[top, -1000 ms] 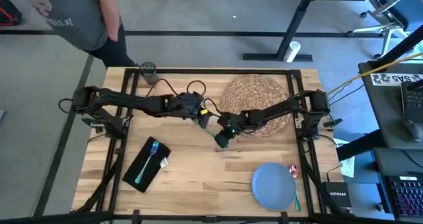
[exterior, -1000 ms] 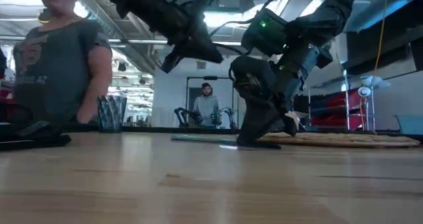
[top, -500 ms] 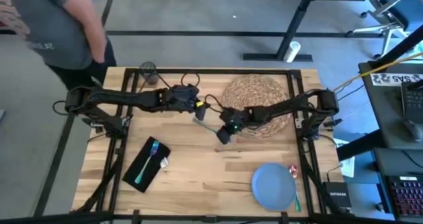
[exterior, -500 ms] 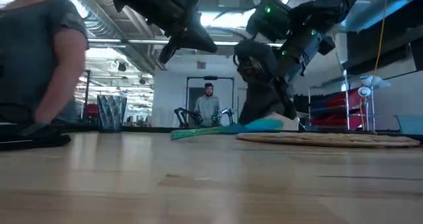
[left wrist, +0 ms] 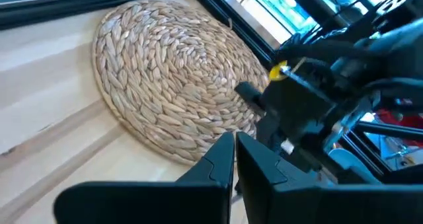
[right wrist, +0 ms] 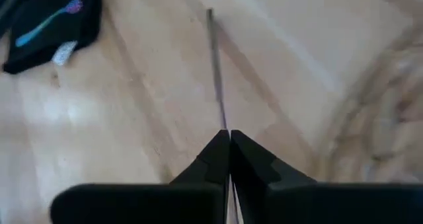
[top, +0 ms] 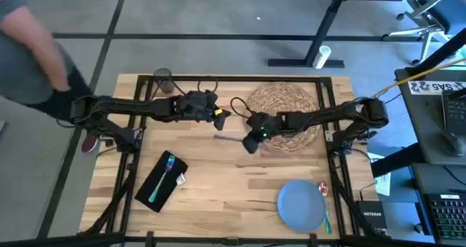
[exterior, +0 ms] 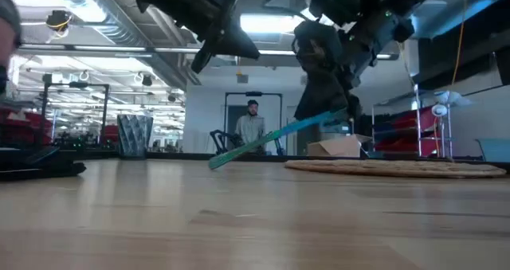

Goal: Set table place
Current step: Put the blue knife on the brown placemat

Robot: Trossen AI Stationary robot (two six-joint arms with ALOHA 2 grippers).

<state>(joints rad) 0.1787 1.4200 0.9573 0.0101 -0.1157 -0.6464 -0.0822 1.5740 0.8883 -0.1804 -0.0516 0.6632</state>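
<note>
My right gripper is shut on a thin teal-green utensil, just left of the round woven placemat. My left gripper hangs shut and empty above the table, to the far left of the utensil; its wrist view faces the placemat. A black napkin with a teal fork on it lies flat at the near left. The blue plate rests at the near right, green-handled cutlery beside it. A small grey glass stands at the far left. My right gripper pinches one end of the utensil between its two fingers. The fingers slant down from the table's right and lie roughly along the utensil. The utensil is tilted: the held end is raised and the free end rests on the table.
A green utensil lies by the plate's right rim. Bare wood stretches between the napkin and the plate. A person stands off the table's far left corner. Cables loop near the two wrists.
My right gripper has risen and drawn a little toward the far right with the utensil's end. The utensil, flat on the table a second ago, now slopes with only its left tip down. My left gripper has eased toward the far edge. The person has walked off to the left.
</note>
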